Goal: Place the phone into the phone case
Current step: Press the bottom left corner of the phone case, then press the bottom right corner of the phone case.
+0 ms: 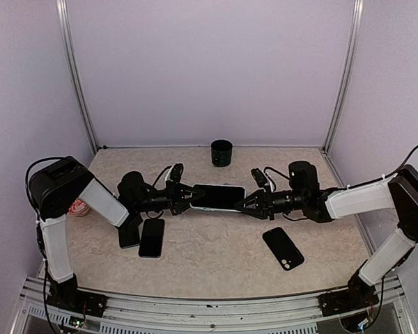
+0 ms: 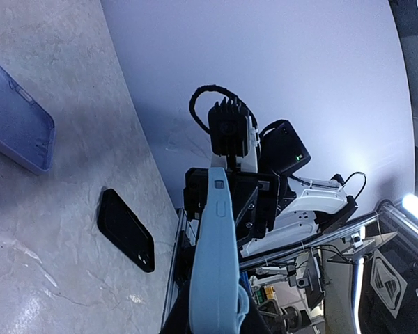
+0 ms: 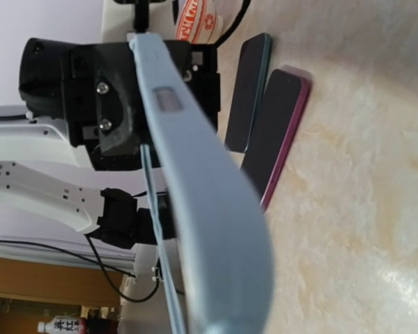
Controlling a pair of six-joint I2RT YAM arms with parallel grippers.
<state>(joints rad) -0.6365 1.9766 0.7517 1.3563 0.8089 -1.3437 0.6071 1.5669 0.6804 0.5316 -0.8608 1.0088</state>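
A phone case (image 1: 218,197), pale blue, hangs level above the table's middle between both arms. A dark phone screen (image 1: 219,197) shows face up inside its rim. My left gripper (image 1: 188,197) is shut on its left end, the dark fingers hugging the case edge (image 2: 216,264) at the bottom of the left wrist view. My right gripper (image 1: 245,203) is closed on the right end. In the right wrist view the case edge (image 3: 202,195) fills the middle and hides my own fingers. The left gripper (image 3: 118,90) clamps its far end.
A black phone (image 1: 283,248) case lies on the table at the front right. Two phones (image 1: 152,237) (image 1: 129,235) lie side by side under the left arm. A black cup (image 1: 221,152) stands at the back wall. A lavender case (image 2: 14,122) lies on the table.
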